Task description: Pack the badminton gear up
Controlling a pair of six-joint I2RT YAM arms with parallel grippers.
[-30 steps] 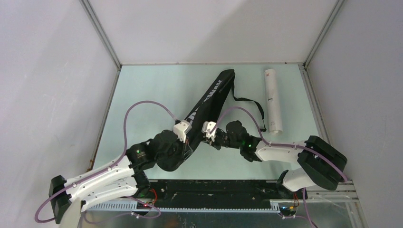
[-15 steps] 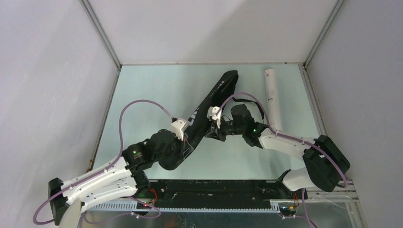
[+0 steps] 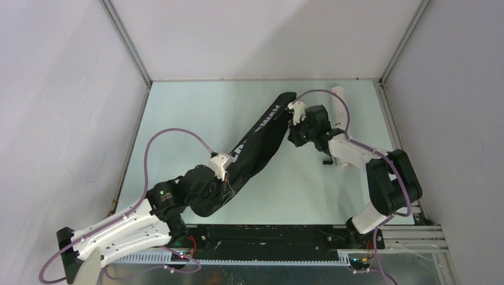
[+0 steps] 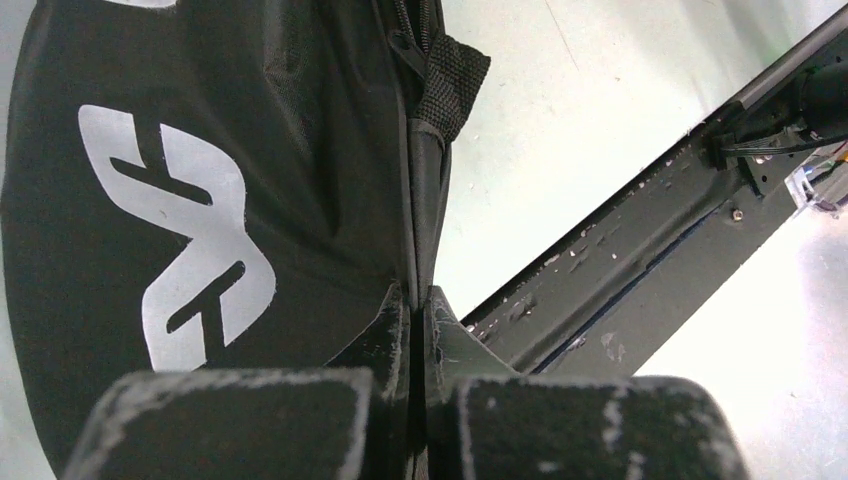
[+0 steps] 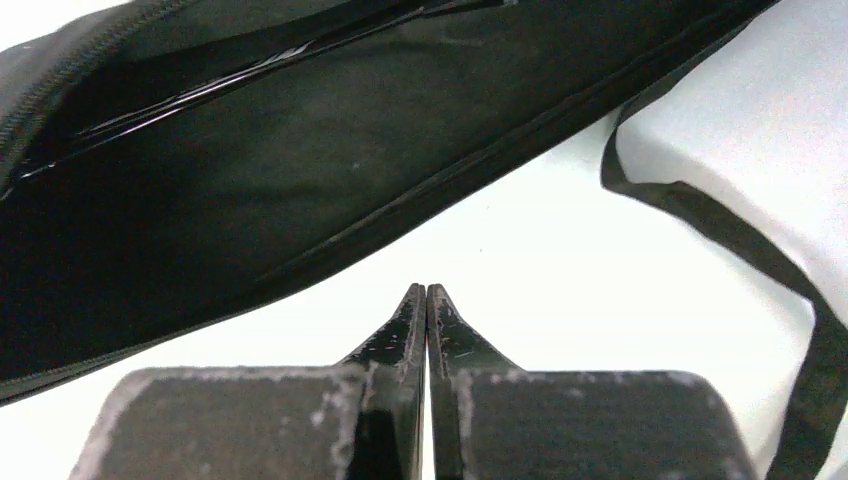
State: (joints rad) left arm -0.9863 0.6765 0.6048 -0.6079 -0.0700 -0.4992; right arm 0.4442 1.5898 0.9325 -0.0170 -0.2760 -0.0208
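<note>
- Your left claw (image 4: 420, 296) is clenched on the long black fabric racket bag (image 3: 261, 133). It pinches the bag's seamed edge at the end nearest the arm bases.
- Your right claw (image 5: 427, 292) is clenched too, with its two fingers pressed flat together and nothing between them. It sits just beside the bag's far end, on the bag's right side, and does not touch the fabric. You cannot tell from these views whether its tips touch the surface below.
- The bag lies diagonally on the pale green table (image 3: 196, 113), with its gripped end low on the left and its other end up to the right.
- Large white lettering (image 4: 190, 230) runs along the bag's upper face, starting close to the left claw.
- In the right wrist view a glossy dark strip shows along the bag's upper edge. What it is cannot be told.
- A thin black webbing strap (image 5: 822, 390) trails off the bag's right side and lies loose on the table.
- The long white cardboard tube (image 3: 339, 92) lies to the right of the bag's far end. The right arm covers part of it.
</note>
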